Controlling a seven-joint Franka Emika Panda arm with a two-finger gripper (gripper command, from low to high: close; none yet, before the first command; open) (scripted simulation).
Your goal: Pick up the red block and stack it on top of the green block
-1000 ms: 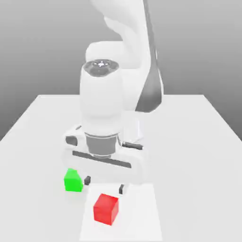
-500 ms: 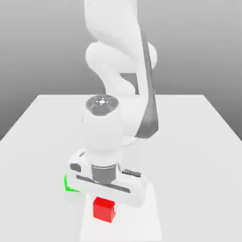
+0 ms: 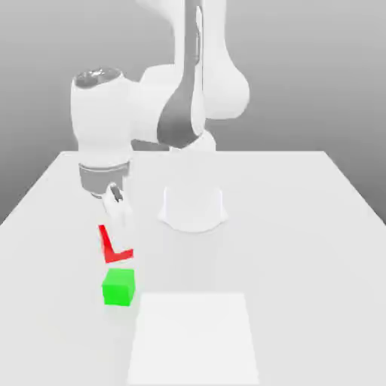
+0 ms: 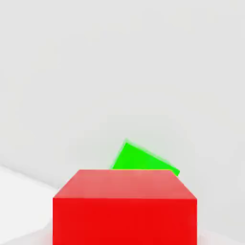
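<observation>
Above the worktop's [image 3: 317, 226] near left, the red block [image 3: 111, 246] is held pinched in the gripper [image 3: 119, 226].
The matte red cube is carried clear of the smooth white surface, just above the matte green block [image 3: 119, 288].

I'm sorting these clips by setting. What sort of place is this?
Most likely a simulated robot workbench, not a real room: a plain white table against a blank grey backdrop, a white arm whose gripper holds the red block, and the green block, both flat-coloured and unmarked.
</observation>
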